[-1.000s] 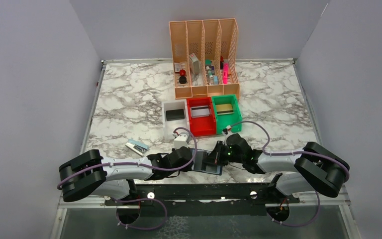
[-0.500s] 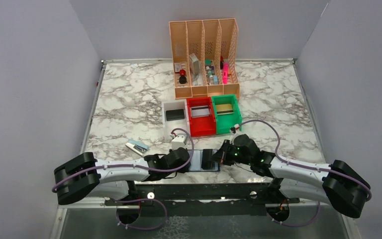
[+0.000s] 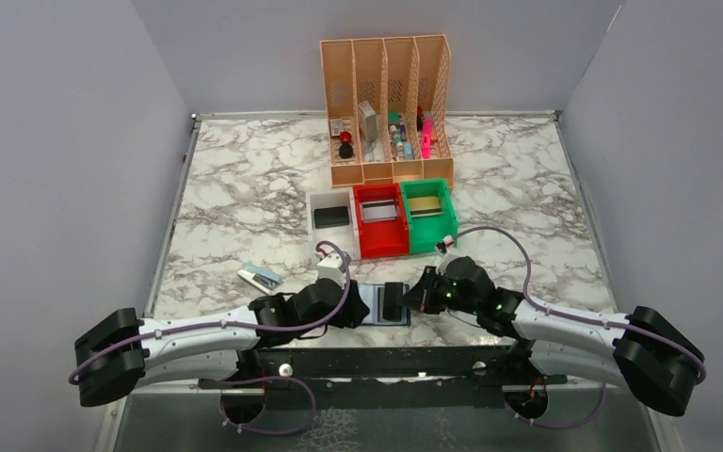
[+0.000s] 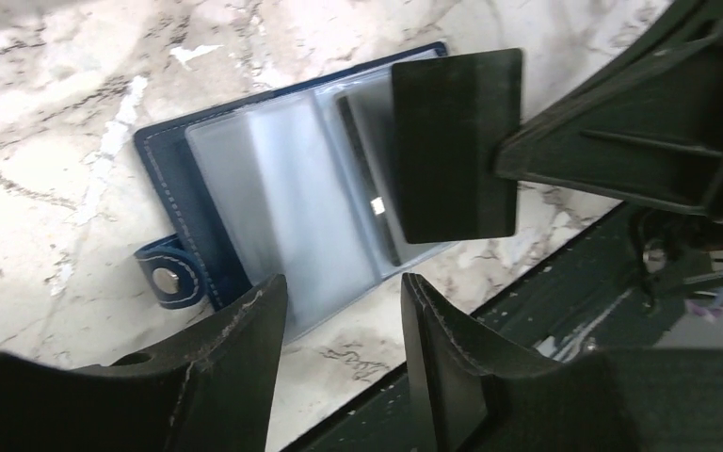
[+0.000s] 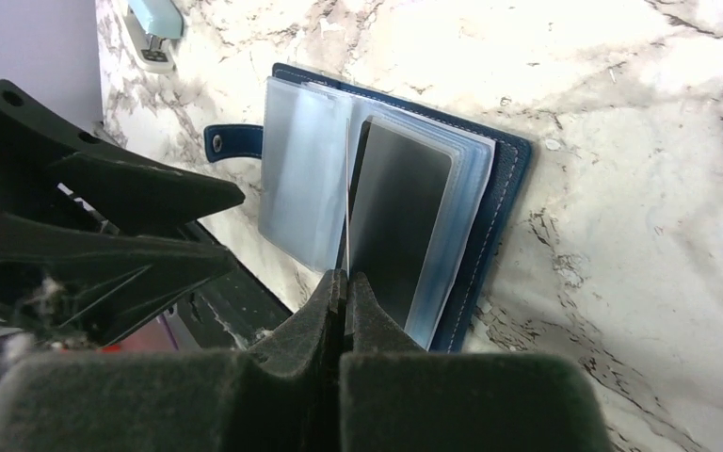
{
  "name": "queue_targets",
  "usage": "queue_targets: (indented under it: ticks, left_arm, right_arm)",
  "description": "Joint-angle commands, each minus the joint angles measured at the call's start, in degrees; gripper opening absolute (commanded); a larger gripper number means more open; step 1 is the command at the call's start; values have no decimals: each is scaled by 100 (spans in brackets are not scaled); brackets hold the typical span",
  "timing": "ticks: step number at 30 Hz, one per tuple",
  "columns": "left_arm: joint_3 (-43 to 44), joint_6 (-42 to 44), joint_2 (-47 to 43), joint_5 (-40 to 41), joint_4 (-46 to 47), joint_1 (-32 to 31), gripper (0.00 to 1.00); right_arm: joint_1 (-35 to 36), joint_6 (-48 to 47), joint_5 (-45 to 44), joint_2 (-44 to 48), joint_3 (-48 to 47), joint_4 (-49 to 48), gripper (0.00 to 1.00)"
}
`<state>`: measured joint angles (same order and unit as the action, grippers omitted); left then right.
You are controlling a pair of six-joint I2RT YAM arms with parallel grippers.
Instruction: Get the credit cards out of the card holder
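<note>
Card holder lies open, centre of left-wrist frame. Right gripper clamped on black card, held over it; left gripper jaws apart, empty. Best to lift card straight away; another dark card sits pocketed.

Honestly, nothing readable anywhere here. The black card shows a blank face, the card holder pockets are just cloudy plastic, and the stuff in the orange rack is way too small to make out any lettering.
</note>
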<state>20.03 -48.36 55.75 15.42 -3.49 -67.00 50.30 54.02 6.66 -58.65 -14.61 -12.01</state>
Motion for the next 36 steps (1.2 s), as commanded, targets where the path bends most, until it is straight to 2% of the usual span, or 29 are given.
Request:
queue_targets:
  ticks: [1, 8, 16, 21, 26, 36]
  left_arm:
    - [-252, 233, -259, -377, 720, -29, 53]
    - [-374, 521, 212, -558, 1715, 32, 73]
    - [-600, 705, 538, -1692, 2878, 706, 75]
    - [-913, 819, 135, -2000, 3313, 824, 75]
    - [-1184, 819, -19, -2542, 3627, 1246, 76]
    - [-1276, 749, 638, -3324, 4792, 1330, 75]
  right_arm:
    - [31, -269, 306, -161, 188, -714, 1]
    - [32, -455, 521, -265, 484, -1503, 1]
    - [32, -621, 682, -80, 889, -2276, 1]
    - [32, -585, 911, -55, 907, -2507, 1]
    - [32, -466, 1065, -54, 934, -2770, 1]
    - [32, -369, 1260, -208, 938, -3132, 1]
